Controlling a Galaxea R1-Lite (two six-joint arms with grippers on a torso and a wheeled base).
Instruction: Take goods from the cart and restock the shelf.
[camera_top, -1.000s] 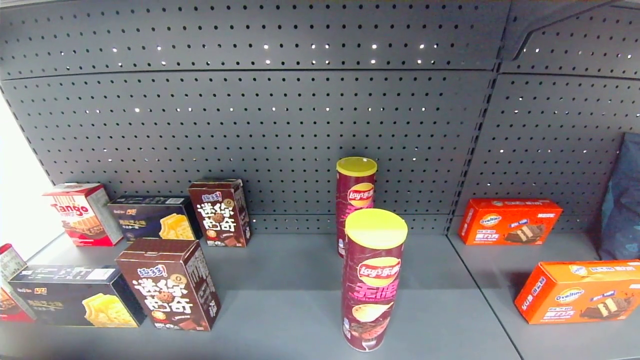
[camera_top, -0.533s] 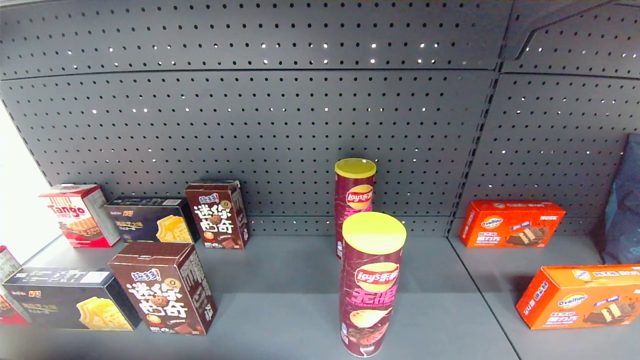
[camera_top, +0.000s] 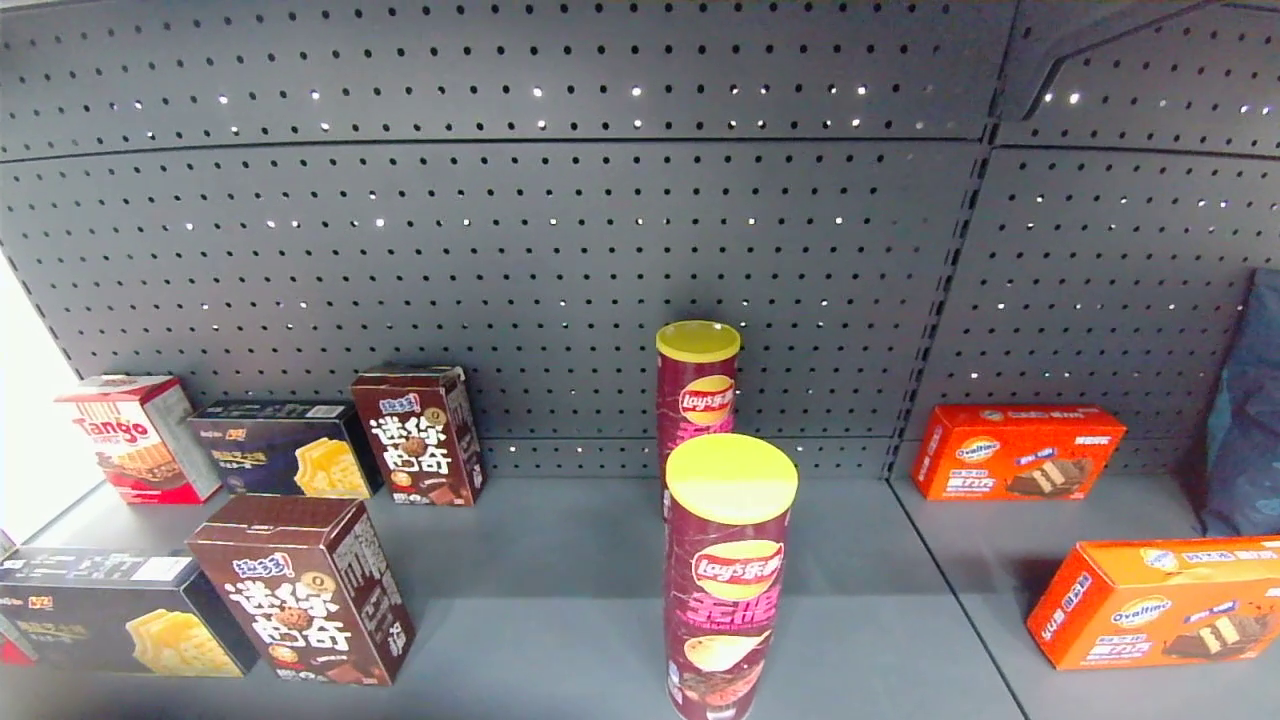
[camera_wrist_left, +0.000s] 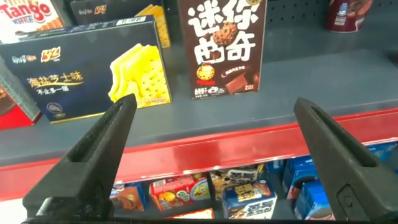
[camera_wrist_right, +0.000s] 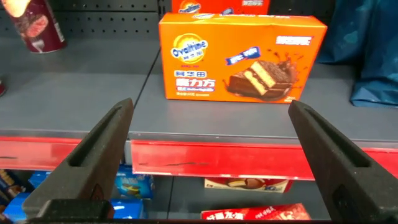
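Observation:
Two maroon chip cans with yellow lids stand mid-shelf, one in front (camera_top: 728, 580) and one at the back (camera_top: 697, 390). On the grey shelf (camera_top: 560, 600) to their left are two brown cookie boxes (camera_top: 300, 590), dark cracker boxes (camera_top: 120, 615) and a red wafer box (camera_top: 130, 440). Two orange cake boxes (camera_top: 1160, 600) lie at the right. My left gripper (camera_wrist_left: 214, 162) is open and empty, held in front of the shelf edge, facing a brown cookie box (camera_wrist_left: 224, 46) and a cracker box (camera_wrist_left: 87, 68). My right gripper (camera_wrist_right: 214, 165) is open and empty, facing an orange cake box (camera_wrist_right: 239, 56).
A perforated back panel (camera_top: 500, 250) closes the shelf behind. A dark blue bag (camera_top: 1245, 420) sits at the far right. A red strip (camera_wrist_left: 217, 152) runs along the shelf's front edge, with more packaged goods (camera_wrist_left: 249, 193) on the shelf below. Bare shelf lies either side of the cans.
The head view has shifted a little, so all goods sit slightly further left and lower in the picture. The goods themselves have not moved on the shelf.

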